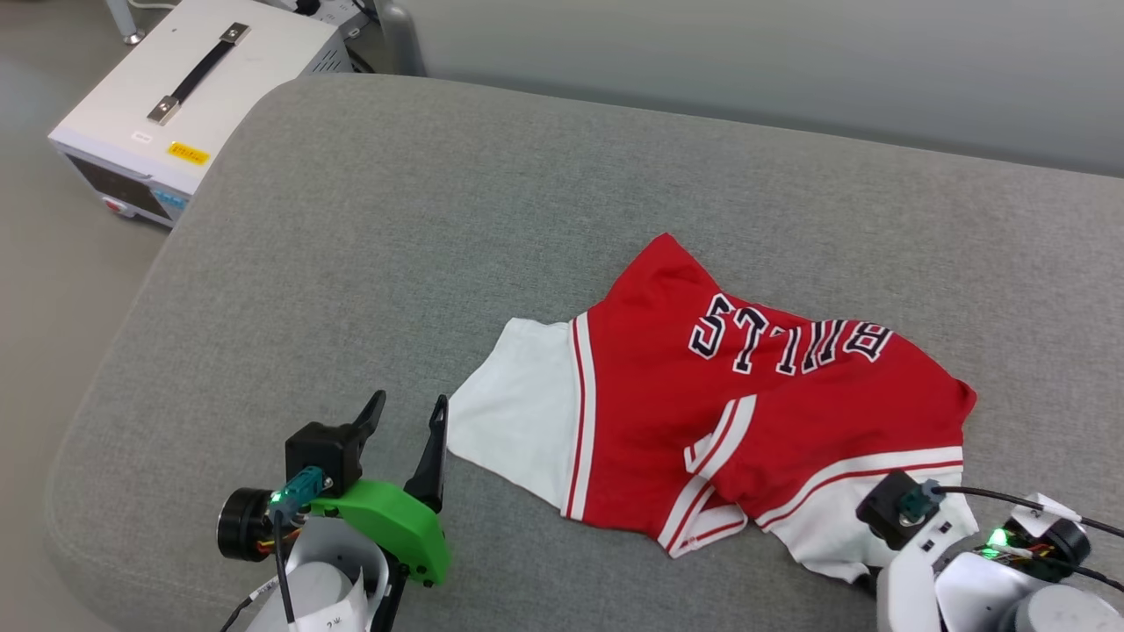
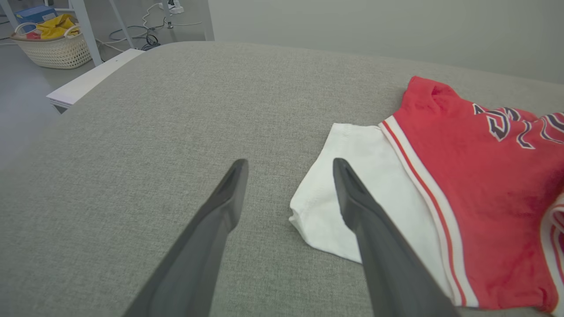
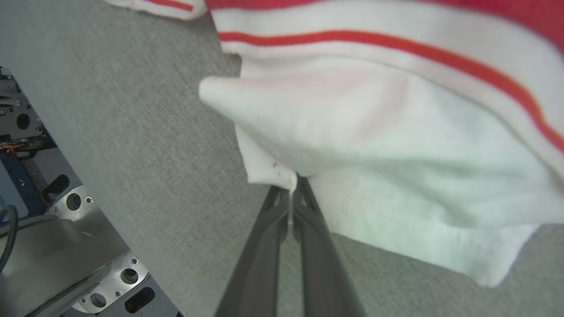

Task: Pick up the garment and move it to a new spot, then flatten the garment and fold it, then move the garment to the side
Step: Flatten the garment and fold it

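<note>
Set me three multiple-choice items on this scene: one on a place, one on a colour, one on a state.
1. Against the shirt, the left hand is: A) by a sleeve; B) on the lettering; C) underneath.
2. The sleeves are: A) black; B) white; C) blue.
3. The right hand is: A) open; B) shut on the shirt; C) shut on nothing.
Key: A, the sleeve's corner shows between its fingers; B, both show white; B, white cloth is pinched between its fingers.

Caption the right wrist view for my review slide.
The right gripper pinches a white sleeve of the shirt, bunching it on the grey cushion.
</note>
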Robot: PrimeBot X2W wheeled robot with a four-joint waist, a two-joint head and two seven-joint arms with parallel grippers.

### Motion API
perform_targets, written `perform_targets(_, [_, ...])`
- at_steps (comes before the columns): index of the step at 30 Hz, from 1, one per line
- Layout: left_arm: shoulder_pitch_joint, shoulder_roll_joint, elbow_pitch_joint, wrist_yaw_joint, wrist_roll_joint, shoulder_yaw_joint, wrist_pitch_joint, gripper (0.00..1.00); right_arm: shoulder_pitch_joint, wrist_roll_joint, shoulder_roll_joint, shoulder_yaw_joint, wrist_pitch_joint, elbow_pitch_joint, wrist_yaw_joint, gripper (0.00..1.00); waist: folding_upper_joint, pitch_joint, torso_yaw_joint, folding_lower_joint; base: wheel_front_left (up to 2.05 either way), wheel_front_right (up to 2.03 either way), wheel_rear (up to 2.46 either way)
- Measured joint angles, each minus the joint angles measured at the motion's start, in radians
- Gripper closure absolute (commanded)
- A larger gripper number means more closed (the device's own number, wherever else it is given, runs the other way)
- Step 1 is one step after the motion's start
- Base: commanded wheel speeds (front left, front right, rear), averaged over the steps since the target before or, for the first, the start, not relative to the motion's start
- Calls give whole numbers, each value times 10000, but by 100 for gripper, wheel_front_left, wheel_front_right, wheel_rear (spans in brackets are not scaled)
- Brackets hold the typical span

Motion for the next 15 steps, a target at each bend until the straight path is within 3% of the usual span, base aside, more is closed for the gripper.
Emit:
perform_targets(5, [3,40,12,4,-4,-8,-12,0,166,301,-1241,-201,15,-102,8,100,0,-183,-339,0,0,0,0])
perform_targets(6, [6,48,10,21,-19,-29,-12,0,296,407,-2054,-497,73,-86,6,100,0,-281,-553,0,0,0,0])
perform_targets(8, [7,52,10,27,-36,-48,-12,0,327,426,-2591,-646,115,-42,4,100,0,-335,-700,0,0,0,0])
perform_targets(15, [5,61,10,29,-75,-123,-10,0,323,523,-3833,-1047,-44,558,4,100,0,-370,-1013,0,0,0,0])
